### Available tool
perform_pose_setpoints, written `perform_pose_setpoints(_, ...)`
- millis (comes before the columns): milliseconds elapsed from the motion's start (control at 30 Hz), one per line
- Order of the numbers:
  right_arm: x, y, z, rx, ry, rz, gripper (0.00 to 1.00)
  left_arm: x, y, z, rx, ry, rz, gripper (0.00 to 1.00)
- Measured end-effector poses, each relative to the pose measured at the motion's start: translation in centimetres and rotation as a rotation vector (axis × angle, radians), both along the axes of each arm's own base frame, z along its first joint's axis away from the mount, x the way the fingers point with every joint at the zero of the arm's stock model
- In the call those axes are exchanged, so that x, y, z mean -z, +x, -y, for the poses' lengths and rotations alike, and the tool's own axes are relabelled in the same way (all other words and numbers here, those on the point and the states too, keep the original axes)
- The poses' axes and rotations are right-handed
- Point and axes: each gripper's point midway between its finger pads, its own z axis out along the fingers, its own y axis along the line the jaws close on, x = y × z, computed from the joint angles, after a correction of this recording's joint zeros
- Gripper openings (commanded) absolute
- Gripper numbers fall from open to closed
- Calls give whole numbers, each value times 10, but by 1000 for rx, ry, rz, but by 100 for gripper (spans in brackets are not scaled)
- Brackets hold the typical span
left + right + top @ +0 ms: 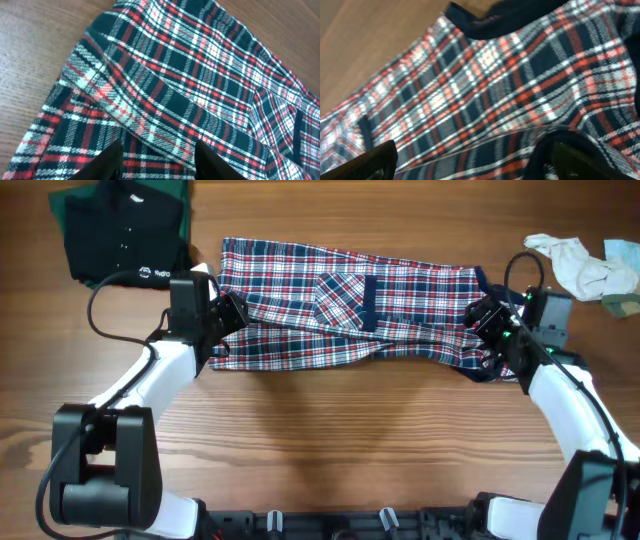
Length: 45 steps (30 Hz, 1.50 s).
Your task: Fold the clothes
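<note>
A red, white and navy plaid shirt [350,310] lies stretched left to right across the wooden table, folded lengthwise. My left gripper [228,313] is at its left end. In the left wrist view its fingers [157,160] are partly open over the plaid cloth [190,75], with a folded edge running between them. My right gripper [483,315] is at the shirt's right end. In the right wrist view its fingers [470,160] are wide apart over the plaid [485,85], and a navy-edged fold curls over the right finger.
A dark green and black garment [120,230] lies at the far left corner. A crumpled white cloth [580,260] lies at the far right. Bare wooden table [350,430] runs in front of the shirt.
</note>
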Motion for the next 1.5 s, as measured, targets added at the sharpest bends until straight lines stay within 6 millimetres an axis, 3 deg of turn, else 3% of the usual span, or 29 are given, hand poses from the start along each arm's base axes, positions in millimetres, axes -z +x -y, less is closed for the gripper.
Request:
perform_pose_setpoints(267,-20,-5,-20,-67,98,-34,100,2,-3,0,-72,-59,-36,48)
perform_pose_setpoints(433,-18,-14,-34,-107,163,-68,100,9,3,-1,-129,-98,-42,50)
perform_pose_setpoints(567,-17,-15,-46,-143,171,-75,100,34,6,-1,-177,-131,-86,51)
perform_pose_setpoints(767,-17,-17,-77,-222,180,-86,99,29,22,0,-194,-162,-21,51)
perform_pose_setpoints(1067,-5,-24,-63,-52,181,-162,100,25,26,1,-201,-176,0,51)
perform_pose_setpoints(1233,16,-27,-61,35,219,-241,100,25,26,1,-201,-176,0,52)
perform_pose_setpoints(1500,20,-8,-53,86,209,-188,97,24,26,1,-202,-177,1,50)
